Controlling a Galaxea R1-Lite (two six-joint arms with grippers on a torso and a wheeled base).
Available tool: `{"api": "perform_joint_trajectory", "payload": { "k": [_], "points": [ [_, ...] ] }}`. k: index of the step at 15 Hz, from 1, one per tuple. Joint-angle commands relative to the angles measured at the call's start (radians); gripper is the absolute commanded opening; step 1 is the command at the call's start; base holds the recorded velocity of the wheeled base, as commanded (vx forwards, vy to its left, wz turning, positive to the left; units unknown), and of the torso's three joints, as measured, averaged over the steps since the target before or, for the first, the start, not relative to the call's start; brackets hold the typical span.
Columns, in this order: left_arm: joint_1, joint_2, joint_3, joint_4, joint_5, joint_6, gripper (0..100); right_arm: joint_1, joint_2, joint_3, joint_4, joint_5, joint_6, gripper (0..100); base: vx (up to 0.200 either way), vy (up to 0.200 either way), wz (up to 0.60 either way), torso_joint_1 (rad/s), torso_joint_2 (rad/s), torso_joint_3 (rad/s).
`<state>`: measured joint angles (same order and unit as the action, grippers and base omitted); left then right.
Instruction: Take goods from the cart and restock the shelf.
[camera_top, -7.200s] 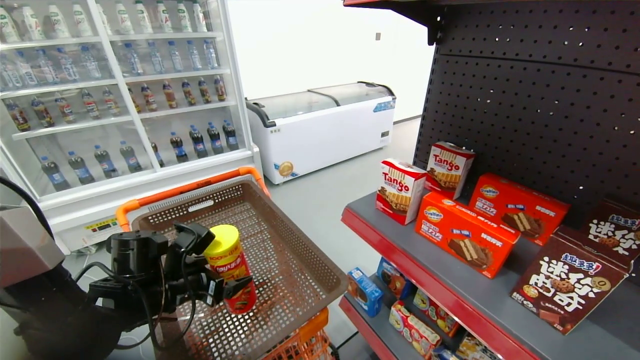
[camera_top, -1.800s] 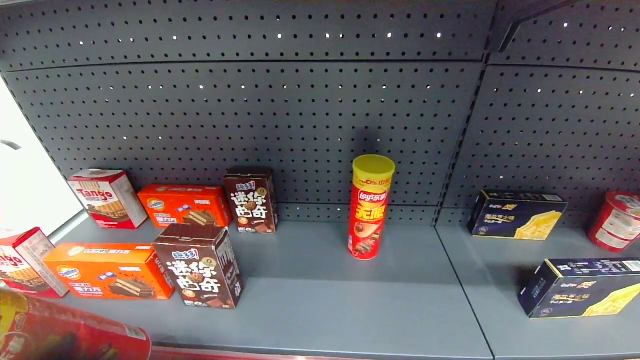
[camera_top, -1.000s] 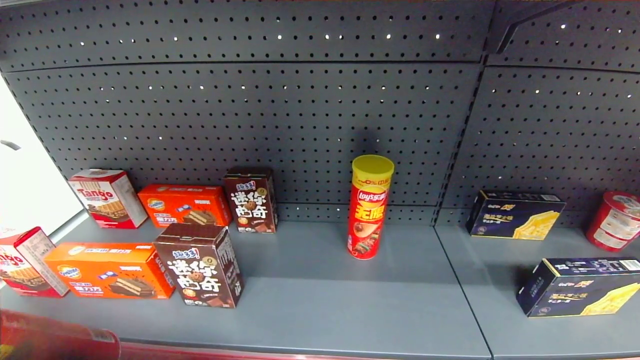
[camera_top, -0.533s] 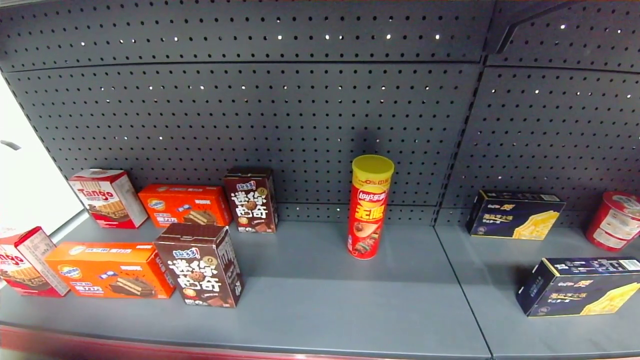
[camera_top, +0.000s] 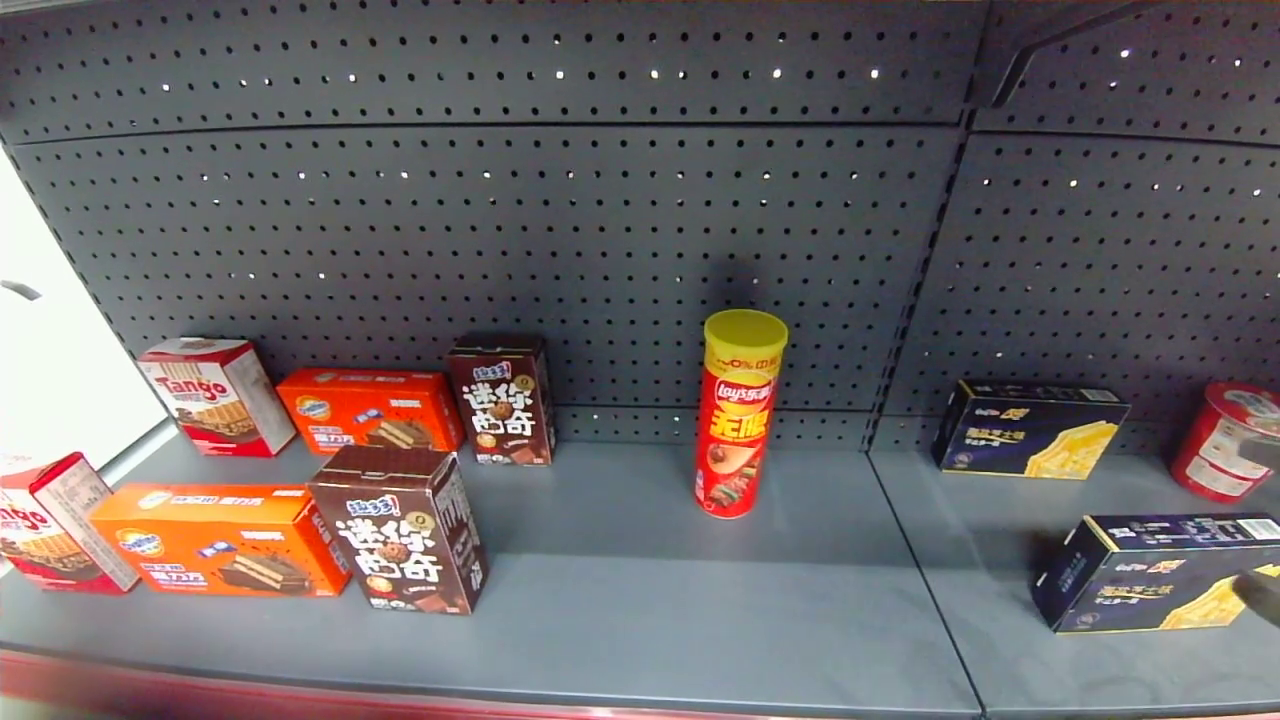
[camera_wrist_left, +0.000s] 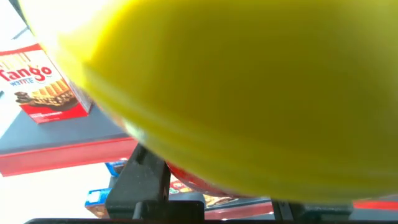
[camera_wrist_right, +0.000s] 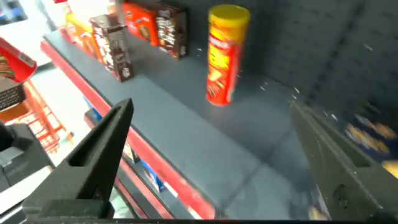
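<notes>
Two cans matter: one can (camera_top: 740, 415) stands upright near the back edge of the shelf (camera_top: 640, 610), about midway along it. A second can (camera_wrist_left: 249, 81) is clamped in the left gripper (camera_wrist_left: 205, 186), out past the front edge near the left end.

The right gripper (camera_wrist_right: 210, 107) hovers with fingers spread wide and nothing between them, by the front navy box (camera_top: 1150, 575) at the right end.

Left of the standing can are two brown boxes (camera_top: 400, 530), two orange boxes (camera_top: 215, 540) and two red-white boxes (camera_top: 215, 395). To its right are another navy box (camera_top: 1030, 430) and a red tub (camera_top: 1225, 440).

Both cans are glossy red tubes with smooth yellow lids, and the boxes are printed card. The shelf is matte grey metal with a red front lip, backed by dark perforated pegboard (camera_top: 500, 230).
</notes>
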<state>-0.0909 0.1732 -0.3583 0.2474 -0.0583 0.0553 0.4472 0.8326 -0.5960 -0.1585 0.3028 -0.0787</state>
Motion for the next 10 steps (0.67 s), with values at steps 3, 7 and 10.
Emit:
{"api": "perform_joint_trajectory", "payload": {
  "k": [3, 7, 10],
  "points": [
    [-0.006, -0.02, 0.039, -0.004, -0.005, -0.005, 0, 0.031, 0.316, -0.102, -0.065, 0.022, -0.026, 100, 0.0, 0.0, 0.0, 0.0, 0.0, 0.0],
    [-0.009, -0.052, 0.056, 0.001, -0.003, -0.038, 0, -0.021, 0.536, -0.157, -0.225, 0.047, -0.093, 100, 0.0, 0.0, 0.0, 0.0, 0.0, 0.0],
    [-0.013, -0.057, 0.059, 0.0, -0.003, -0.049, 0, -0.042, 0.662, -0.179, -0.349, 0.133, -0.096, 100, 0.0, 0.0, 0.0, 0.0, 0.0, 0.0]
  ]
}}
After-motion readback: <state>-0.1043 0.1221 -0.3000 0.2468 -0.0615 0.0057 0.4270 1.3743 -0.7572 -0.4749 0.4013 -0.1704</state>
